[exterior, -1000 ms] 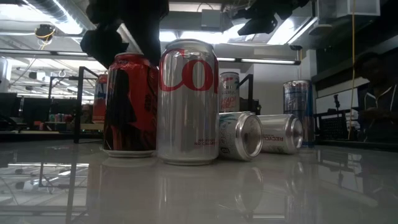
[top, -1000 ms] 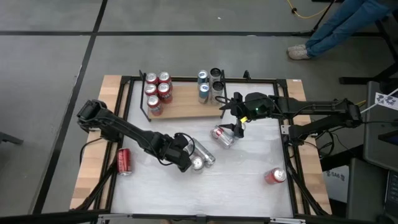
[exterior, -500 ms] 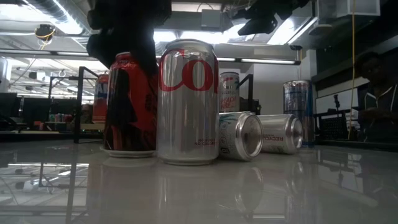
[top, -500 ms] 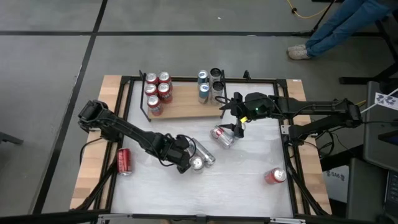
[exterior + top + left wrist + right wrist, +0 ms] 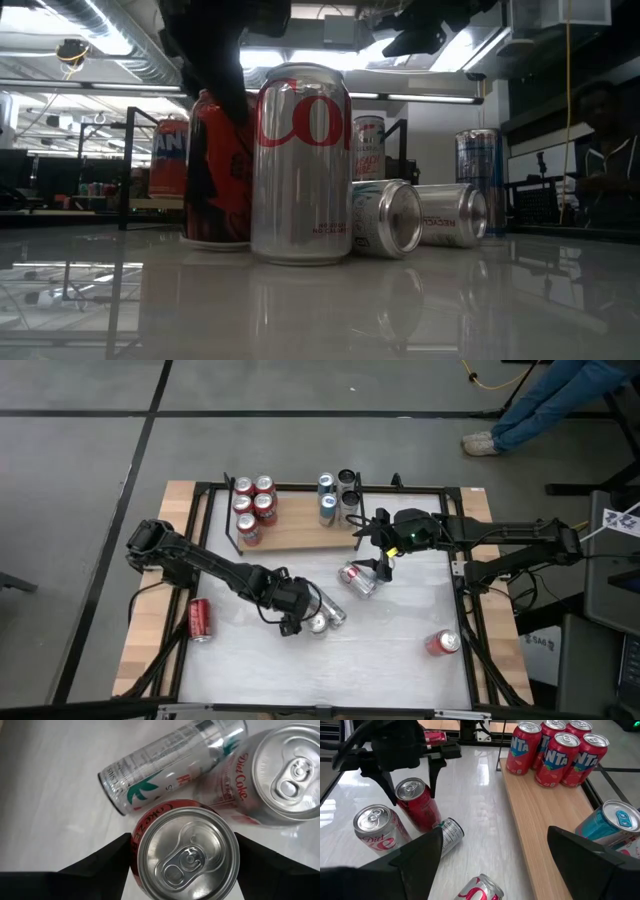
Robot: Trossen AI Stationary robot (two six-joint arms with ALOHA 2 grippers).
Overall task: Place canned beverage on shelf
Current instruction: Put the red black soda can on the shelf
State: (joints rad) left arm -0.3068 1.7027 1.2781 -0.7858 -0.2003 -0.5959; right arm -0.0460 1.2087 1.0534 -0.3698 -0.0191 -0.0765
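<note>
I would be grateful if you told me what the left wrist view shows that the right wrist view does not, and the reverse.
Only the left wrist view: the red can's lid straight from above, close up, and the palm print on the slim silver can.
Only the right wrist view: the shelf with its Fanta cans and a blue can, the left gripper straddling the red can, and the open right gripper beside the shelf.
Both: the red can, the upright Diet Coke can, and the slim silver can lying down.
</note>
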